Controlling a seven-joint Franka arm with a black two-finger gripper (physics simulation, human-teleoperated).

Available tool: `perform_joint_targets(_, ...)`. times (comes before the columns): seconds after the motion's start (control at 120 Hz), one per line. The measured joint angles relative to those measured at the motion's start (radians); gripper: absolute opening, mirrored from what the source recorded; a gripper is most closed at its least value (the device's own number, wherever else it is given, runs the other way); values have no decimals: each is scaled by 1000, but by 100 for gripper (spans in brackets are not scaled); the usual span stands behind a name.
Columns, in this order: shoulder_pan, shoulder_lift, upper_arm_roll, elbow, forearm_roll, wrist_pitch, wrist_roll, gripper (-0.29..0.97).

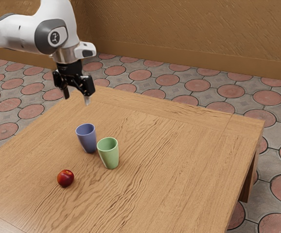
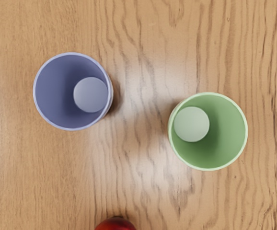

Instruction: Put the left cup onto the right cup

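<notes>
Two upright cups stand side by side on the wooden table (image 1: 179, 160). The blue cup (image 1: 86, 137) (image 2: 73, 91) is on the exterior view's left, and the green cup (image 1: 108, 152) (image 2: 208, 130) sits just to its right and nearer the front edge. A small gap separates them, and both are empty inside. My gripper (image 1: 76, 96) hangs open well above the table, up and to the left of the blue cup, holding nothing. The wrist view looks straight down into both cups.
A red apple (image 1: 65, 178) (image 2: 115, 224) lies on the table in front of the cups, toward the exterior view's left. The table's right and far edges drop to a tiled floor (image 1: 189, 82). Bare wood spreads to the right of the cups.
</notes>
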Motion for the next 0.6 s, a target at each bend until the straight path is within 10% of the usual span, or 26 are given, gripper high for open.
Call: perform_joint_targets(0.6, 16, 69, 0, -83, -56, 163, -2, 64)
